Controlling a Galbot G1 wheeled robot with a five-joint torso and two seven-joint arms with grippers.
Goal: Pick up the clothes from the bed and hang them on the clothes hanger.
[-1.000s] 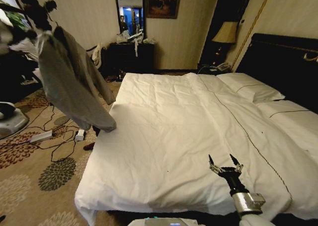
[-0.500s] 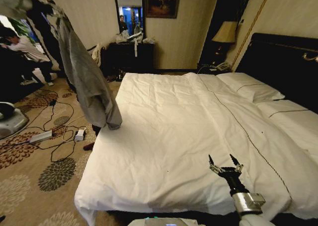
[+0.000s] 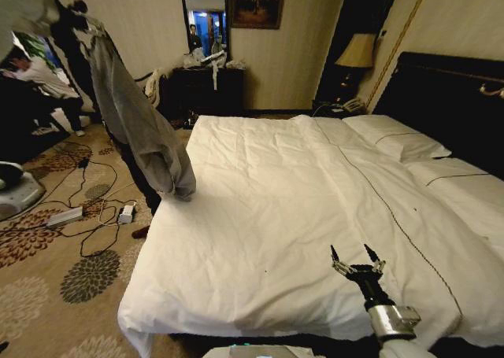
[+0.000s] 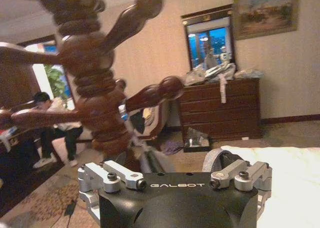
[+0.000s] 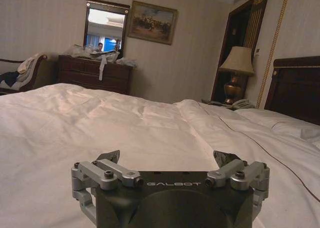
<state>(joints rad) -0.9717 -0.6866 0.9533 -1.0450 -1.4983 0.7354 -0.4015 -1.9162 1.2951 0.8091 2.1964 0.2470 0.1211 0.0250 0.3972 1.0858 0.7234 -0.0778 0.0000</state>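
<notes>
The clothes [image 3: 134,114], one wrinkly grey garment, hang by the top from a dark wooden coat stand [image 4: 95,87] beside the bed's far left corner. The lower end dangles just off the white bed [image 3: 276,185]. The clothes hanger is this stand. My left arm is a pale blur [image 3: 24,4] up beside the garment's top. In the left wrist view my left gripper [image 4: 182,160] faces the stand's pegs, open, with nothing between its fingers. My right gripper [image 3: 357,257] rests low over the duvet towards the bed's near side, open and empty [image 5: 167,157].
Cables and a power strip [image 3: 67,215] lie on the patterned carpet left of the bed. A dark dresser [image 3: 209,86] with a mirror stands at the far wall. A lamp [image 3: 358,51] and the dark headboard [image 3: 449,98] are at the right.
The garment has swung in from the left and now hangs straighter against the stand, its lower end nearer the bed. My left arm rose towards the top left. The right arm stayed still.
</notes>
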